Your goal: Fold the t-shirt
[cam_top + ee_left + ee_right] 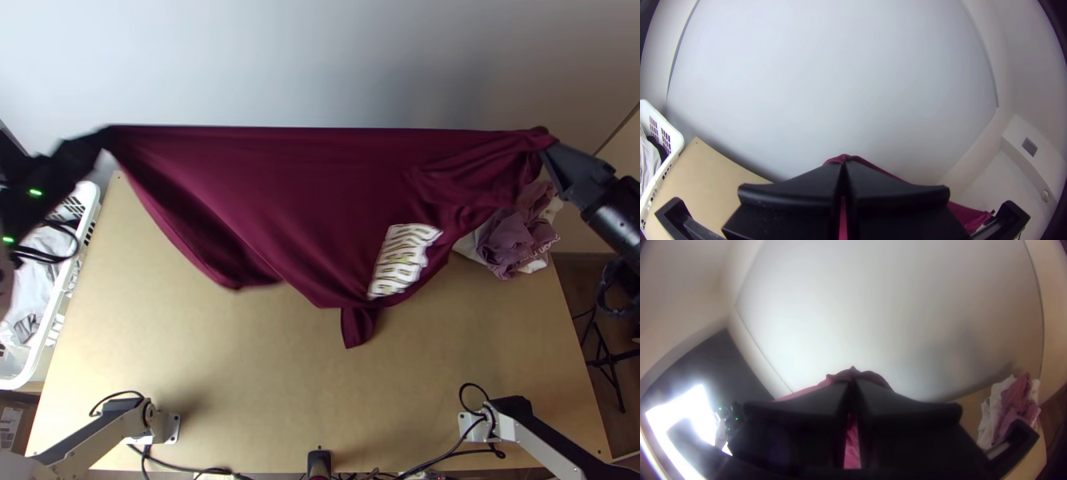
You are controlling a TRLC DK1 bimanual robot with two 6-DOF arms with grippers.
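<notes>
The left gripper (106, 141) was closed on one upper corner of the dark red t-shirt (272, 192), high at the left of the top view. In the left wrist view its two flat fingers (795, 189) met at their tips, with cloth bulging just past them and a strip of it visible between them lower down. The right gripper (550, 147) was closed on the opposite upper corner, its fingers (907, 404) likewise pressed together at the tips with cloth pinched between them.

The t-shirt was stretched between the two, its upper edge nearly straight and the rest hanging in loose folds over the tabletop (240, 368). A white printed design (404, 260) showed on the right part, and a small flap (358, 326) dangled from the lowest part. Whether that flap touched the wood could not be told.

A bunched pile of mauve and white clothes (516, 236) lay at the tabletop's far right corner. A white slotted basket (36, 360) with clothes in it stood along the left edge. Beyond the far edge rose a plain pale wall (320, 64). Cables ran along the near edge, by the arms' bases, and a wall vent (1029, 146) showed in the left wrist view.
</notes>
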